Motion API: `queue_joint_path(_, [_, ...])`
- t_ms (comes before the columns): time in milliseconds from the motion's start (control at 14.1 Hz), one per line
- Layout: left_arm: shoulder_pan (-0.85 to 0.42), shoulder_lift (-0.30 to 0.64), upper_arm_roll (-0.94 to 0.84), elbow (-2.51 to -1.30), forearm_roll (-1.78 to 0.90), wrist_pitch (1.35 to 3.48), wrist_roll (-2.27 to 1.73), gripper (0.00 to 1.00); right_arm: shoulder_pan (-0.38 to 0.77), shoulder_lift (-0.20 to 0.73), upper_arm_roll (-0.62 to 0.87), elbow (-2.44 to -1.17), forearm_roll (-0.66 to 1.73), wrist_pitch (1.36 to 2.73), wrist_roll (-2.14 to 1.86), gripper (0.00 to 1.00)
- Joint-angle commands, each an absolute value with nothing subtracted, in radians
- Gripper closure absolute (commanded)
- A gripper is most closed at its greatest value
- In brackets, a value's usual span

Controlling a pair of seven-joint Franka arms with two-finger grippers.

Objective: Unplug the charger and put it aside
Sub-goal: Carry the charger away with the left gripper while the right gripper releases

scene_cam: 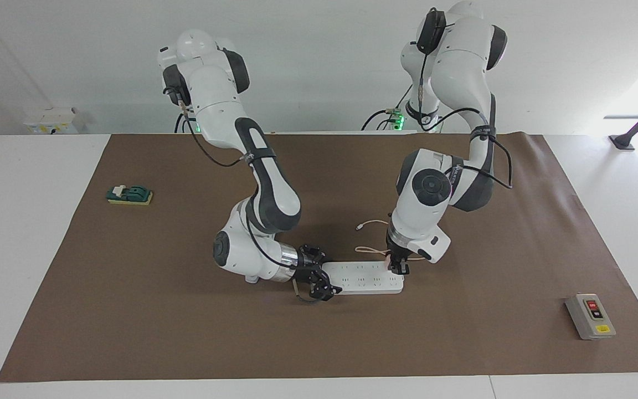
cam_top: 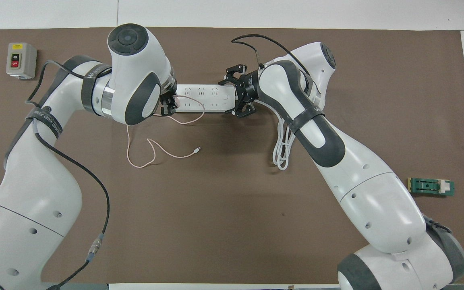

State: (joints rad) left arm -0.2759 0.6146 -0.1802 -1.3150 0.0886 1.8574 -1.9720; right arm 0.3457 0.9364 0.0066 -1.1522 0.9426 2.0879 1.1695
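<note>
The white power strip (scene_cam: 360,277) (cam_top: 204,96) lies in the middle of the brown mat. The pale pink charger (scene_cam: 387,256) (cam_top: 177,100) is out of the strip, held just above its end toward the left arm, mostly hidden by the hand. Its thin pink cable (scene_cam: 371,223) (cam_top: 151,155) trails over the mat, nearer to the robots than the strip. My left gripper (scene_cam: 398,267) (cam_top: 168,106) points down onto that end, shut on the charger. My right gripper (scene_cam: 323,279) (cam_top: 237,95) lies low at the strip's other end, its fingers clamped across the strip's width.
The strip's coiled white cord (cam_top: 282,149) lies under the right arm. A grey switch box (scene_cam: 590,316) (cam_top: 21,60) sits toward the left arm's end of the table. A green part on a yellow pad (scene_cam: 129,194) (cam_top: 431,186) lies toward the right arm's end.
</note>
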Motion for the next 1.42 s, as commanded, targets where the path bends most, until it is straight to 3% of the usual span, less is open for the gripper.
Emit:
queue_joint_path(0, [-0.258,0.56,-0.17,-1.247,0.104,1.692,-1.916,1.0,0.342,0.917,-0.002,-1.23,0.916,2.052,1.138,0.27])
queue_joint_path(427, [-0.235,0.523,-0.161,-1.249,0.104,1.7,-1.613,1.0,0.345,0.916,-0.005,-1.227,0.914,2.046,1.144,0.25])
queue_joint_path(640, [-0.204,0.509,-0.16,-1.25,0.109,1.7,-1.367,1.0,0.345,0.908,-0.005,-1.229,0.911,2.042,1.149,0.17])
queue_joint_path(711, [-0.199,0.508,-0.161,-1.252,0.109,1.7,-1.314,1.0,0.344,0.905,-0.005,-1.229,0.911,2.04,1.15,0.04])
queue_joint_path(782, [-0.195,0.503,-0.161,-1.258,0.109,1.698,-1.257,1.0,0.344,0.9,-0.006,-1.23,0.905,2.037,1.15,0.0])
queue_joint_path(1138, [-0.083,0.451,-0.167,-1.348,0.1,1.72,-0.803,1.0,0.344,0.848,-0.024,-1.272,0.877,2.022,1.15,0.0])
queue_joint_path(1351, [0.032,0.385,-0.172,-1.469,0.092,1.736,-0.434,1.0,0.348,0.801,-0.055,-1.316,0.876,2.013,1.15,0.0])
